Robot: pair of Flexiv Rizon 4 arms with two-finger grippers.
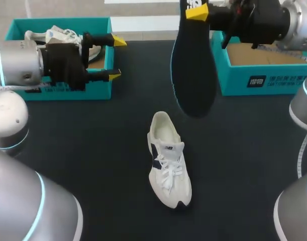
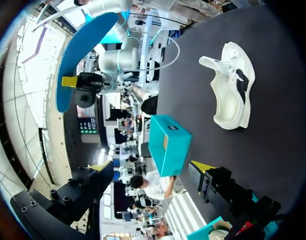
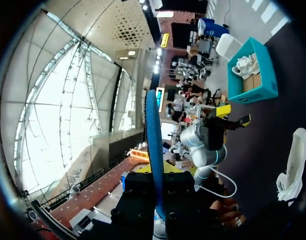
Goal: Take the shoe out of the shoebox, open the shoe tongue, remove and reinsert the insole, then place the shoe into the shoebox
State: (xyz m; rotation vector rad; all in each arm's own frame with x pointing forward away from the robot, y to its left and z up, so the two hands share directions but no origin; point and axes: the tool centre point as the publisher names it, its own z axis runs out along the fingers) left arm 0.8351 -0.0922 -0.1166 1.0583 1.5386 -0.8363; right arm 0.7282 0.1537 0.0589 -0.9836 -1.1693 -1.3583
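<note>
A white shoe (image 1: pixel 168 160) with a dark side panel lies on its sole in the middle of the black table, toe toward the near edge; it also shows as the shoe (image 2: pixel 233 85) and the shoe (image 3: pixel 293 165). High above the far side, my right gripper (image 1: pixel 197 11) is shut on one end of the dark insole (image 1: pixel 193 60), which hangs down above the shoe. From the left wrist its blue underside shows, insole (image 2: pixel 80 55); from the right wrist it is edge-on, insole (image 3: pixel 154 145). My left gripper (image 1: pixel 115 57) stands open and empty beside the left shoebox (image 1: pixel 58 90).
The left teal shoebox holds another white shoe (image 1: pixel 58 35). A second teal shoebox (image 1: pixel 259 75) stands at the far right, its cardboard inside showing. Bare black table surrounds the shoe.
</note>
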